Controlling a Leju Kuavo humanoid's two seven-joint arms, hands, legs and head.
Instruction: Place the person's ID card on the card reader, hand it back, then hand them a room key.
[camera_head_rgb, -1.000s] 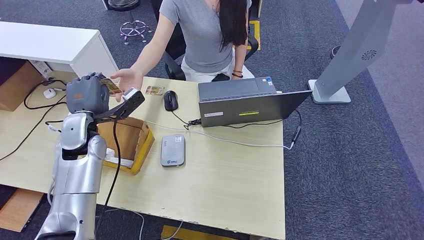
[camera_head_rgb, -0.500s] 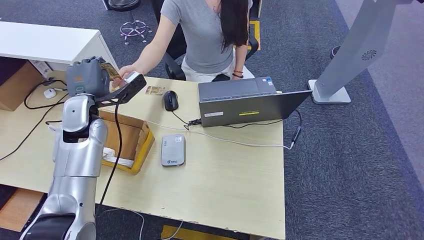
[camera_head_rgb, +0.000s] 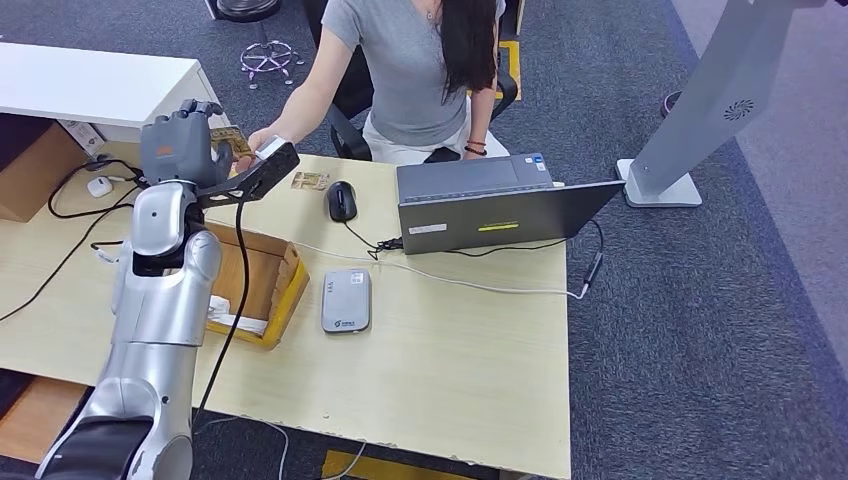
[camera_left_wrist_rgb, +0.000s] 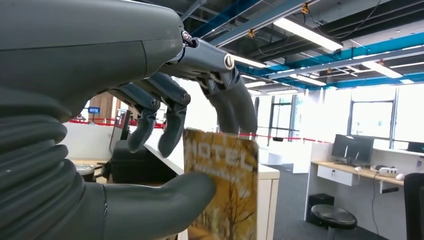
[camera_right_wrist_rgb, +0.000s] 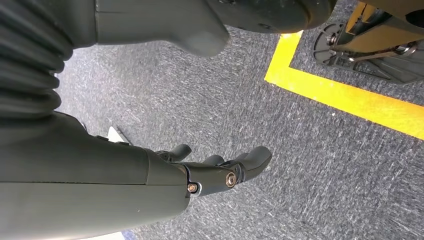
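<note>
Head view: one key card (camera_head_rgb: 229, 139) is pinched by the left hand (camera_head_rgb: 180, 150), raised at the desk's (camera_head_rgb: 450, 370) far edge beside a person's hand (camera_head_rgb: 262, 142). Two cards (camera_head_rgb: 309, 181), one mouse (camera_head_rgb: 341, 200), one laptop (camera_head_rgb: 490, 200) and one reader (camera_head_rgb: 346, 300) are seen. One box (camera_head_rgb: 275, 290) holds white paper. The right hand (camera_right_wrist_rgb: 220, 167) hangs released.

"HOTEL" on room key (camera_left_wrist_rgb: 222, 192) in left robot hand (camera_left_wrist_rgb: 165, 120).

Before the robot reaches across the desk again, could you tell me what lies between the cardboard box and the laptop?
In the head view, the grey card reader lies flat on the desk between the cardboard box and the laptop, with a white cable running just behind it.
</note>
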